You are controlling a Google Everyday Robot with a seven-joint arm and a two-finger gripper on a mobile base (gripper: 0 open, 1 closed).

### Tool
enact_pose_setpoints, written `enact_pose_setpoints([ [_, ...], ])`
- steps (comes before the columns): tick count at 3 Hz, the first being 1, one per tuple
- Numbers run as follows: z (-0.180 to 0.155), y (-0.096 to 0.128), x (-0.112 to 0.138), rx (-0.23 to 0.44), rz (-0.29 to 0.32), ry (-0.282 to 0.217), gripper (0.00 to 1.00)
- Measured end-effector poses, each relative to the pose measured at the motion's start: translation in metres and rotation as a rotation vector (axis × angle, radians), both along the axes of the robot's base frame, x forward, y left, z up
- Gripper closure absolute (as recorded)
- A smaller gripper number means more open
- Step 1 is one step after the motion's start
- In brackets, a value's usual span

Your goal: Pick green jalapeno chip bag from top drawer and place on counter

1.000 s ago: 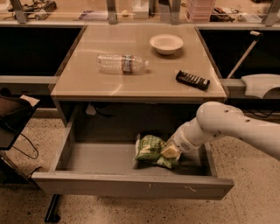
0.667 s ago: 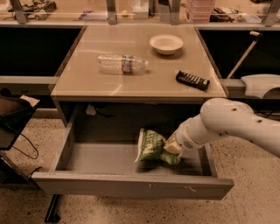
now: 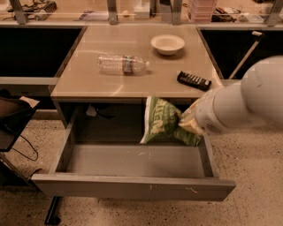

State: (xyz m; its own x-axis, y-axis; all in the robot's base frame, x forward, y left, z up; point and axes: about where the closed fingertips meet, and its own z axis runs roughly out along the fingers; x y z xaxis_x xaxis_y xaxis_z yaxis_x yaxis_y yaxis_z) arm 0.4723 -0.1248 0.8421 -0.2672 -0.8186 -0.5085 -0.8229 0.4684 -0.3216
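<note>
The green jalapeno chip bag [image 3: 162, 122] hangs in the air above the open top drawer [image 3: 132, 187], its top edge level with the front edge of the counter [image 3: 110, 84]. My gripper [image 3: 189, 123] is at the bag's right end and is shut on it. The white arm comes in from the right and hides most of the gripper. The drawer's floor below the bag is bare.
On the counter lie a clear water bottle [image 3: 122, 64], a white bowl [image 3: 167, 44] and a small black packet [image 3: 193, 80]. A cluttered ledge with metal posts [image 3: 112, 9] runs along the back. Dark equipment [image 3: 13, 121] stands at the left on the speckled floor.
The gripper has lifted the chip bag from the drawer floor up to the level of the counter's front edge. The arm has risen and come closer to the camera.
</note>
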Motion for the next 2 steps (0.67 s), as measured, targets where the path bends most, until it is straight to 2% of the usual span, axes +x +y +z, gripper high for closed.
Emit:
enact_pose_setpoints([
  [1, 0.11, -0.007, -0.002, -0.078, -0.047, -0.115, 1.0],
  [2, 0.17, -0.005, 0.022, -0.111, -0.113, -0.125, 1.0],
])
